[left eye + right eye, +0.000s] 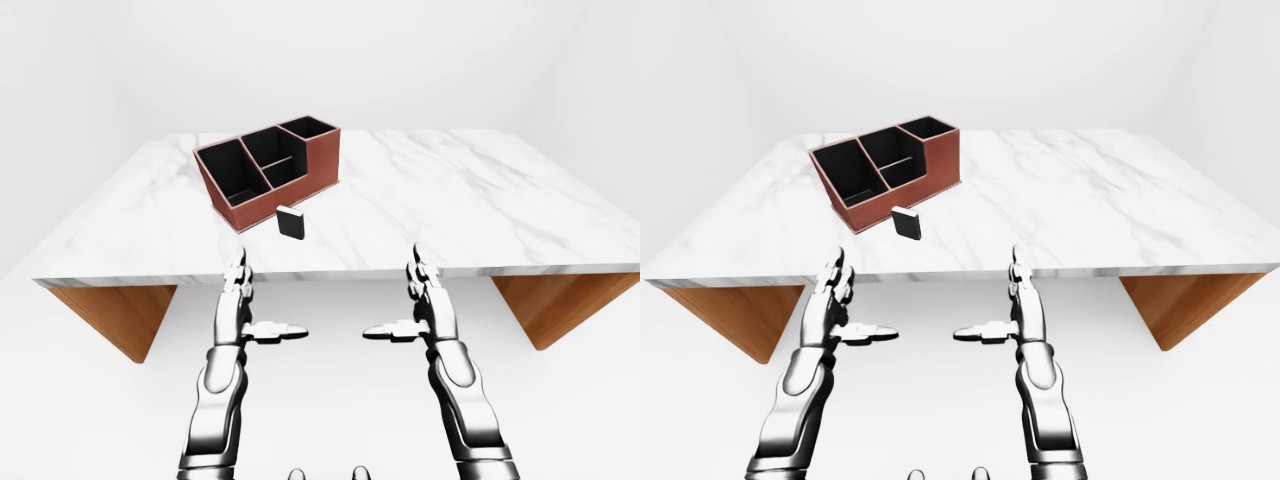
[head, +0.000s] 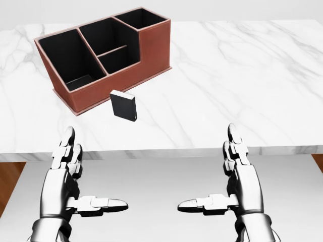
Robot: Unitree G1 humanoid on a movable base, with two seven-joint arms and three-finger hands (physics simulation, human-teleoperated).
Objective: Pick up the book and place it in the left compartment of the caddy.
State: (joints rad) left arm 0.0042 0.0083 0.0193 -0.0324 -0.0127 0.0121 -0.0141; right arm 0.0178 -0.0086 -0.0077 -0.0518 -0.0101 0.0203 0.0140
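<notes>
Black book (image 2: 123, 105) stands apart from both hands' fingers (image 2: 67, 146).

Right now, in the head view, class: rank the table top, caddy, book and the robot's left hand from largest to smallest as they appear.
1. Table top
2. Caddy
3. Left hand, though it sits nearest the camera, so its apparent size is inflated
4. Book

White marble table (image 1: 480, 210) carries a reddish-brown compartmented caddy (image 1: 268, 168); a small black book (image 1: 289, 222) stands upright just beside it. Left hand (image 1: 243, 305) and right hand (image 1: 422, 303) hover open below the table's edge.
</notes>
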